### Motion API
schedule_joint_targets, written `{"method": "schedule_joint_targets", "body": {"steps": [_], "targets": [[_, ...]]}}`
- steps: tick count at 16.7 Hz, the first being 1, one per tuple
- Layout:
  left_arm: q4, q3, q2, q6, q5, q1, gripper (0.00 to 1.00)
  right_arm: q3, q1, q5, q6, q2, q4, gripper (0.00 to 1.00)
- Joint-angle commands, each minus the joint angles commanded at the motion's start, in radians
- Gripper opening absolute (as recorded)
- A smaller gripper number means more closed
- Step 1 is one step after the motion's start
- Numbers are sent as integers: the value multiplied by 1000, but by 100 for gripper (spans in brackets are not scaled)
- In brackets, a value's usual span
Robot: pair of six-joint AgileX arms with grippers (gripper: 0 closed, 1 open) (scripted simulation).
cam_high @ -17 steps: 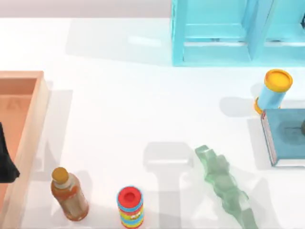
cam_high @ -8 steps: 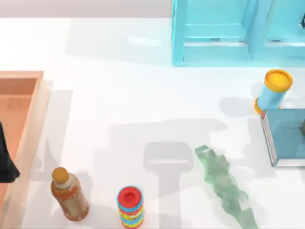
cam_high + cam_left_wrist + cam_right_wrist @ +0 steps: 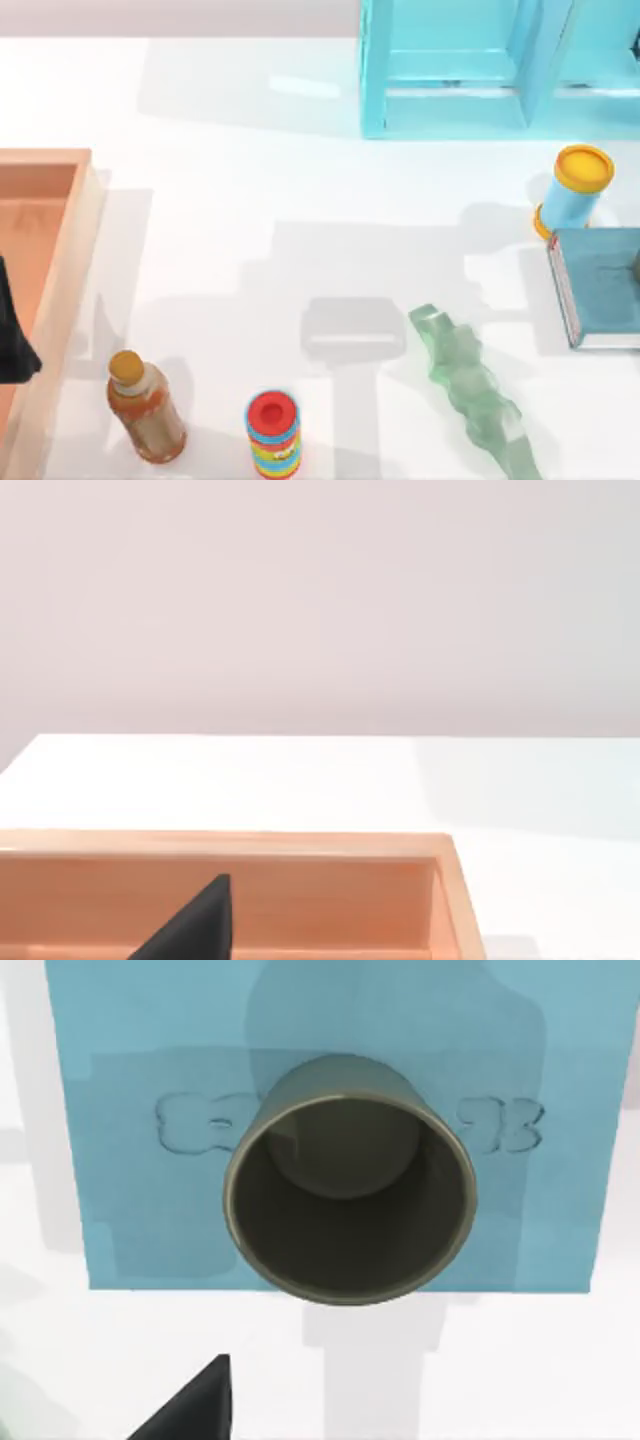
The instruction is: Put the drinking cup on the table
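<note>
your right wrist camera looked straight down into the drinking cup (image 3: 350, 1195), which stood upright, mouth up, on a blue book (image 3: 130, 1080) lying flat on the white worktop (image 3: 500, 1370). a dark tip of the right claw (image 3: 195, 1405) showed near the cup; you could not tell how far that claw stood open, and it had hold of nothing you could see.

from above, the nearest things along the front of the worktop (image 3: 250, 200) were an amber bottle with a yellow cap (image 3: 145, 405), a rainbow-striped can with a red lid (image 3: 273, 432) and a pale green translucent wavy piece (image 3: 475, 390). at the left edge lay a wooden tray (image 3: 70, 260) with the dark left claw (image 3: 12, 335) over it; its opening could not be judged either. at the right edge sat the blue book, with a light-blue can with a yellow lid (image 3: 575, 190) just behind it. farthest back stood a light-blue shelf frame (image 3: 460, 70).
</note>
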Motion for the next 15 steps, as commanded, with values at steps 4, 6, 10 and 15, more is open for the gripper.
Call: {"method": "schedule_joint_targets", "body": {"steps": [4,6,10,15], "targets": [[0,0,0,0,0,0,100,-18,4,0,2,0,18,100],[0,0,0,0,0,0,100,-74,3,0,4,4,73,100],[0,0,0,0,0,0,100,-251,5,0,6,21,279,100],[0,0,0,0,0,0,100,-355,6,0,7,33,388,100]]}}
